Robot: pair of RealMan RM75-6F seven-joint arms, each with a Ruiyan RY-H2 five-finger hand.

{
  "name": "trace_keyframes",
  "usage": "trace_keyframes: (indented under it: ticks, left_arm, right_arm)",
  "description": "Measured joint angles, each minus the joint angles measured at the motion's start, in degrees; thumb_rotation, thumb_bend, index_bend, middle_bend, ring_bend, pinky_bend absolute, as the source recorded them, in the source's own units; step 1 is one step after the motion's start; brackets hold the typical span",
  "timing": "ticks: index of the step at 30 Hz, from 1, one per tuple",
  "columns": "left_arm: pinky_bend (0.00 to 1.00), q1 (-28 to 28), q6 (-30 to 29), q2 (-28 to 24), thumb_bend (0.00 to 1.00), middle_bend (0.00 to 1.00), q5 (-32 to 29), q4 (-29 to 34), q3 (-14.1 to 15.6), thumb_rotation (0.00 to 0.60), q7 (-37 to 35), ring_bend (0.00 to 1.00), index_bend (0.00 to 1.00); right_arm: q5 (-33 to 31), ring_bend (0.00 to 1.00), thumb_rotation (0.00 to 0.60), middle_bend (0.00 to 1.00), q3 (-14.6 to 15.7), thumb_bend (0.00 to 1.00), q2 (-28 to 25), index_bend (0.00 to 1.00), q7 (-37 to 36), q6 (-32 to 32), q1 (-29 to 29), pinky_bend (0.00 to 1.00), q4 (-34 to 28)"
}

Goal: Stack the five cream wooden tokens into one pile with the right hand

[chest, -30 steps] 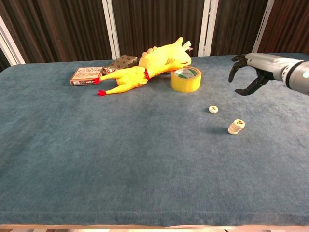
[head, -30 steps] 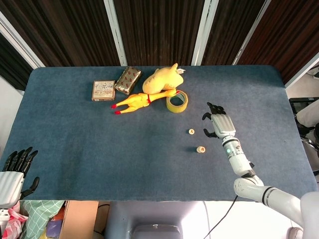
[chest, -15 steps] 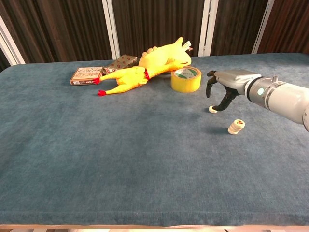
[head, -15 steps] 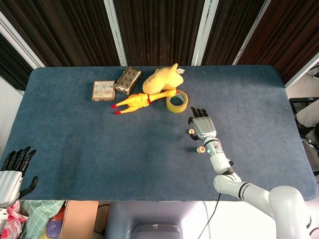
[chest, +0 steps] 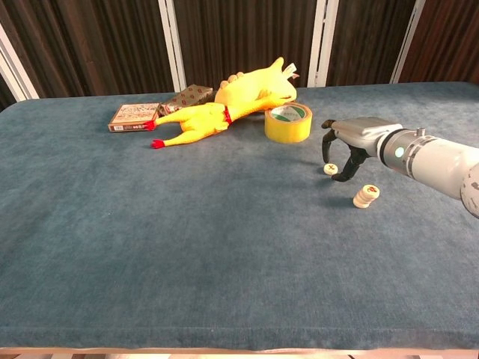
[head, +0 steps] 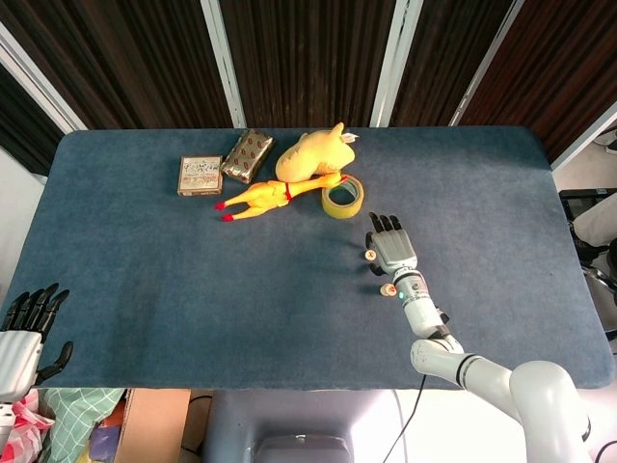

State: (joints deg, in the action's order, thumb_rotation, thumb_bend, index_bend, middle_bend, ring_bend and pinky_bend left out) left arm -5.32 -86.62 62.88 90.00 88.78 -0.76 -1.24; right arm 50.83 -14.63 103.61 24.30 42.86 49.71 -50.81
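We see our right hand lowered over the blue table, palm down, with its dark fingers spread apart and curving down around the single token. The fingertips stand on either side of that token, very close to it, but we cannot tell whether any of them touches it, and nothing is lifted, so the hand holds nothing. In the head view the same hand lies with its fingers pointing away from us and the loose token sits just off its left edge. The pile of tokens stands near the wrist side of the hand, a little toward us from the loose one, upright and slightly uneven; how many pieces it holds we cannot count from here. From above, the pile shows just beside the forearm. Our left hand hangs off the near left corner of the table with its fingers apart and holding nothing. At the far side of the table lie a roll of yellow tape, a rubber chicken, a yellow plush toy resting behind it, and two small boxes set side by side.
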Motion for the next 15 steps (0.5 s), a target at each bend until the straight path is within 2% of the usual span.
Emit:
trace_keyframes:
  ticks: [15]
  left_arm:
    - [0.01,0.1,-0.2,0.0,0.4,0.0,-0.1,0.1,0.0,0.6,0.2,0.0,0.0]
  right_arm:
    - [-0.3,0.0,0.6,0.09,-0.4,0.5,0.9,0.59,-0.4,-1.5,0.5,0.0,2.3]
